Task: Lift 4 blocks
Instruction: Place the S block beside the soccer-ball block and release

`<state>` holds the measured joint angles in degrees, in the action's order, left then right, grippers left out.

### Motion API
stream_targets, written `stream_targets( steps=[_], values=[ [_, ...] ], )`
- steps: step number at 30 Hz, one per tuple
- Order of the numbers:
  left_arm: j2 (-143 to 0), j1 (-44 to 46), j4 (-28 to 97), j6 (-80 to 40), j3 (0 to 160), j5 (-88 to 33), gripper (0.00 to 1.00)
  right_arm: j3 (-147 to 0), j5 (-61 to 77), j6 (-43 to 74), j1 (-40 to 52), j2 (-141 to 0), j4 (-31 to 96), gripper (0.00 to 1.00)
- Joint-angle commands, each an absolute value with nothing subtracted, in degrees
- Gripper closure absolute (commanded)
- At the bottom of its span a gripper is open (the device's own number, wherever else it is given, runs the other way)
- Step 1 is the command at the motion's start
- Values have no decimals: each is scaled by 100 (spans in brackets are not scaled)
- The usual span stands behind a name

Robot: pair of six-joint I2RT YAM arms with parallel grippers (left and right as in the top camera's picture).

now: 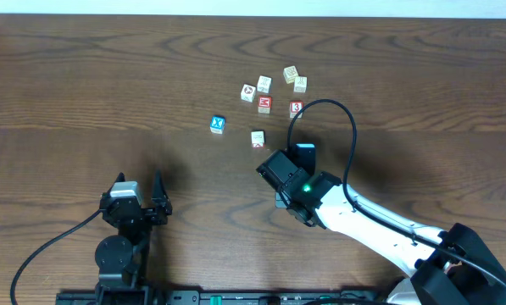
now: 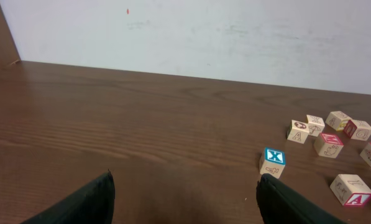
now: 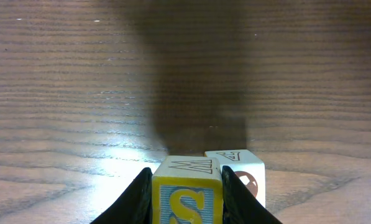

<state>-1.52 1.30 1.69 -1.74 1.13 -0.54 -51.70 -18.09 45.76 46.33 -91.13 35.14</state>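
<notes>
S block (image 3: 186, 199) is closest to the right wrist cam: yellow S on a blue face, outline M on its top side. Right tool (image 3: 186, 182) is closed on it, one finger on each side face, and the block fills the gap btw them. Bottom edge of the block is out of the pic, so I cannot tell if it rests on the bench (image 3: 61, 93) or is off it. Just beside it at the right, a bit farther, stands the A block (image 3: 238, 171), white w/ outline A on top and a brown round mark in front. Whether the two touch is unclear. Dark shadow lies on the bench beyond both.

Seen from overhead, the right tool is right of centre, its arm coming from the lower right corner. Other blocks lie beyond it in a loose group:
- red 3 block (image 1: 296, 108)
- red cube (image 1: 264, 105) near it
- pale yellow block (image 1: 291, 74), farthest, w/ one white block (image 1: 300, 84) just beside
- white pair (image 1: 256, 88) at the left of the group
- blue X cube (image 1: 218, 124), apart to the left
- red-mark block (image 1: 258, 139), alone, near the right tool

Left tool (image 1: 140, 180) is at lower left, jaws wide open w/ nothing btw them, well apart from all blocks.
</notes>
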Motion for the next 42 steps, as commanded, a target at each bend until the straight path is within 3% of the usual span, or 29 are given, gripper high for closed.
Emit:
stream_targets(
  steps=[1,22,42],
  values=[
    [-148,148,423,-246,23,54,27,-5052,-1900,4523,4698,-9188,3533,80],
    [-148,148,423,-246,23,54,27,-5435,-1302,4152,4698,-8956,3581,81],
    [-148,148,423,-246,23,54,27,-5472,-1717,4156,4696,-9011,3684,79]
  ],
)
